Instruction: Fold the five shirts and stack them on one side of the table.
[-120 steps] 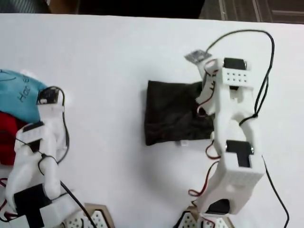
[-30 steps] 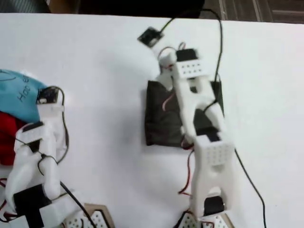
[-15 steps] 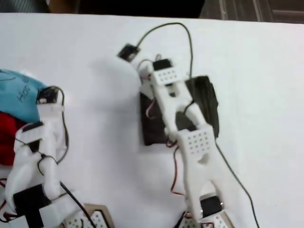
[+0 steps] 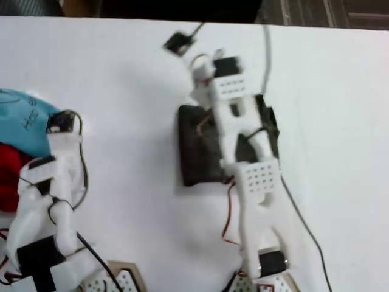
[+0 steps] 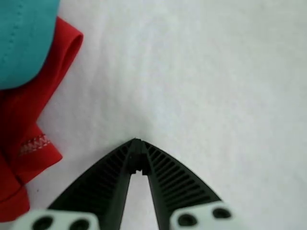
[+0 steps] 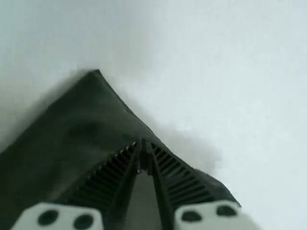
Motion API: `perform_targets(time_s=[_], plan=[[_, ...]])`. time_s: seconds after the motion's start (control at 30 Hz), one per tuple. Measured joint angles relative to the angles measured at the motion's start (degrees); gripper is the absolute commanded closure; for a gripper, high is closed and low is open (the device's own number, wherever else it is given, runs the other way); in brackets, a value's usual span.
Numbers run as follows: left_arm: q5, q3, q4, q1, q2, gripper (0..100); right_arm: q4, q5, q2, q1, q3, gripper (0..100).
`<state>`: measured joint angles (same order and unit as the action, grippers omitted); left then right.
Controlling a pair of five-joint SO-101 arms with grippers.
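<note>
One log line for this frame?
left gripper: shut, above table beside red shirt | right gripper: shut, over black shirt | teal shirt overlaps red shirt

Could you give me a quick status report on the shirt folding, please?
Left gripper shut, over table beside red shirt and teal shirt. Right gripper shut, over the folded black shirt. Left arm stands between it and those two.

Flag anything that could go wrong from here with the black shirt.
The right gripper is shut with its tips over the folded black shirt; dragging it could bunch the fold. The left arm stands between it and the teal shirt and red shirt, and may block stacking.
</note>
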<state>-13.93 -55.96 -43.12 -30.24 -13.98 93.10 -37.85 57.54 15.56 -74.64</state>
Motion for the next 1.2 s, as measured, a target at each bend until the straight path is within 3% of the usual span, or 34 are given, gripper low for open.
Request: perform_targets(time_s=[0.2,0.6,0.97,1.1,1.2], plan=[[0.0,0.0,0.0,0.0,0.0,97,2.7,0.0,1.6,-9.1,-2.4,97.8],[0.0,0.0,0.0,0.0,0.0,97,-5.4,0.0,10.8,-17.5,-1.8,97.8],[0.0,0.0,0.0,0.0,0.0,97,4.7,2.7,8.1,-20.0,-12.9,97.4],[0.0,0.0,0.0,0.0,0.0,97,4.8,6.1,2.2,-22.1,-6.2,97.2],[0.0,0.0,0.0,0.0,0.0,97,4.8,10.0,-4.5,-22.3,5.1,90.1]])
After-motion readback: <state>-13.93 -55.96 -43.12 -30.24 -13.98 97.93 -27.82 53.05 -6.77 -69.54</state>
